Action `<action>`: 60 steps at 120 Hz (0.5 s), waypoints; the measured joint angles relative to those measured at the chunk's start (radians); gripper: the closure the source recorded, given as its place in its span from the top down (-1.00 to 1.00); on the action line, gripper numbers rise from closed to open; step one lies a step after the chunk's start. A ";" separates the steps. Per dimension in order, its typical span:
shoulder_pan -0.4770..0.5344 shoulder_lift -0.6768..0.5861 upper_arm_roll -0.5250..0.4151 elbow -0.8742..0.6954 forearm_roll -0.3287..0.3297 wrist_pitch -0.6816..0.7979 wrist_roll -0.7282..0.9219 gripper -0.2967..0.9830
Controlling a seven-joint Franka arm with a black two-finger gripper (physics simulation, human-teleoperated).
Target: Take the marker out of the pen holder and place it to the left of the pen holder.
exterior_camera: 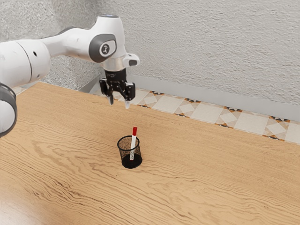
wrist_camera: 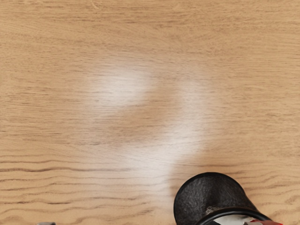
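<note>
"Could you read the marker?"

"Its marks were too small; it leaned inside the pen holder."

"And the pincer?"

"It hung above the table, fingers well apart, holding nothing."

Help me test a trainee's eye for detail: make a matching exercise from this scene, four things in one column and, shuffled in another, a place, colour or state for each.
Things
1. marker
2. pen holder
3. gripper
4. table

Descriptions
A. wood-grained, under everything else listed
B. open, up in the air
C. white with a red end, leaning inside something
D. black mesh, standing upright

Right pairs: 1-C, 2-D, 3-B, 4-A.
</note>
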State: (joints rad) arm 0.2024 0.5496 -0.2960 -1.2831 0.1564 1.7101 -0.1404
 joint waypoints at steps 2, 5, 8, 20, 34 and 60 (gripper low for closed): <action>0.000 0.006 0.000 0.000 -0.001 0.000 0.000 0.22; -0.001 0.012 0.000 -0.003 -0.004 0.001 -0.001 0.20; -0.001 0.016 0.000 -0.014 -0.008 0.006 -0.001 0.19; -0.001 0.022 0.000 -0.060 -0.026 0.034 -0.003 0.15; -0.012 0.023 -0.002 -0.088 -0.049 0.060 -0.004 0.12; -0.052 0.034 -0.004 -0.114 -0.066 0.081 -0.007 0.07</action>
State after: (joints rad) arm 0.1509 0.5838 -0.3004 -1.3975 0.0906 1.7910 -0.1471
